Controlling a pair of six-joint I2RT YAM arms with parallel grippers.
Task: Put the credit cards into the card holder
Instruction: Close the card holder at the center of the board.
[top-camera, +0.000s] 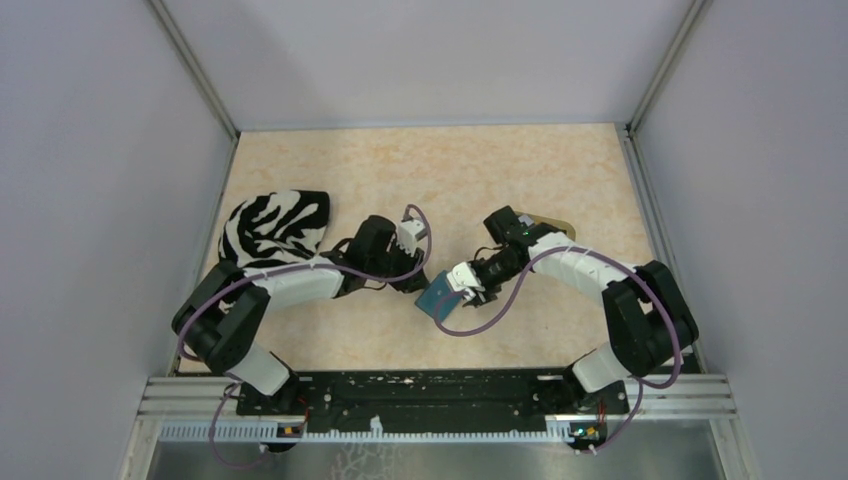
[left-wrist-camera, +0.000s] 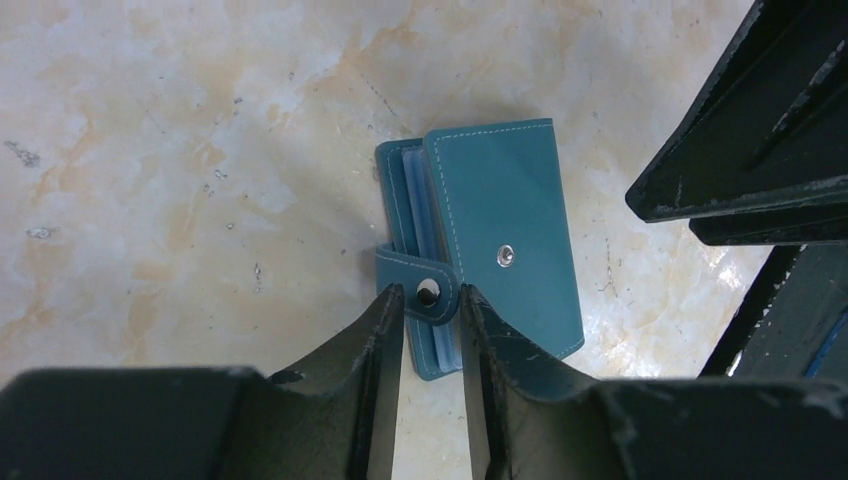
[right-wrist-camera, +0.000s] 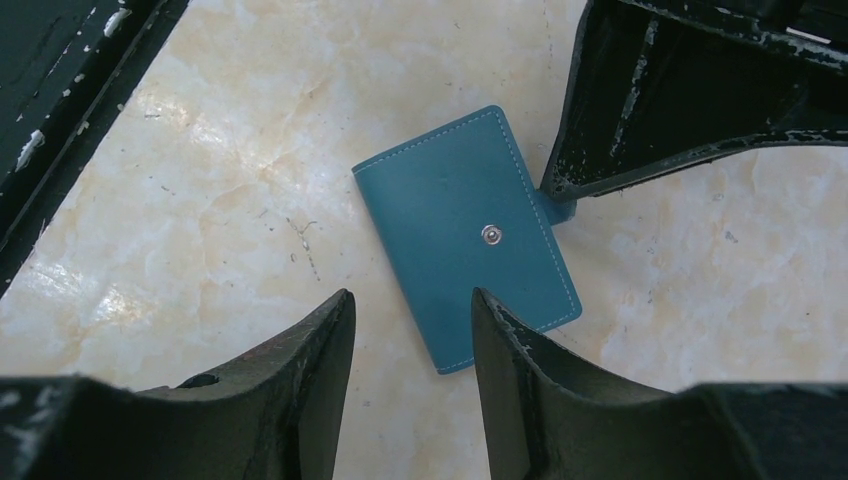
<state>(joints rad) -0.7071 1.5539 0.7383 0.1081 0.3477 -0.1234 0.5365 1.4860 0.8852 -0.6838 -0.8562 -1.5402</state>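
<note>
The teal card holder (top-camera: 438, 299) lies folded on the table between my two grippers. In the left wrist view the card holder (left-wrist-camera: 500, 220) shows its lighter blue sleeves at its left edge. Its snap tab (left-wrist-camera: 428, 290) sits between my left gripper's (left-wrist-camera: 428, 298) narrow-set fingertips, touching both. My right gripper (right-wrist-camera: 412, 300) is open and empty, just above the holder's (right-wrist-camera: 460, 230) near corner. A grey card is in view on the tray behind the right arm.
A zebra-striped cloth (top-camera: 275, 226) lies at the back left. Part of a beige tray (top-camera: 556, 220) shows behind the right arm. Grey walls stand on three sides. The other gripper (left-wrist-camera: 760, 130) looms close in each wrist view.
</note>
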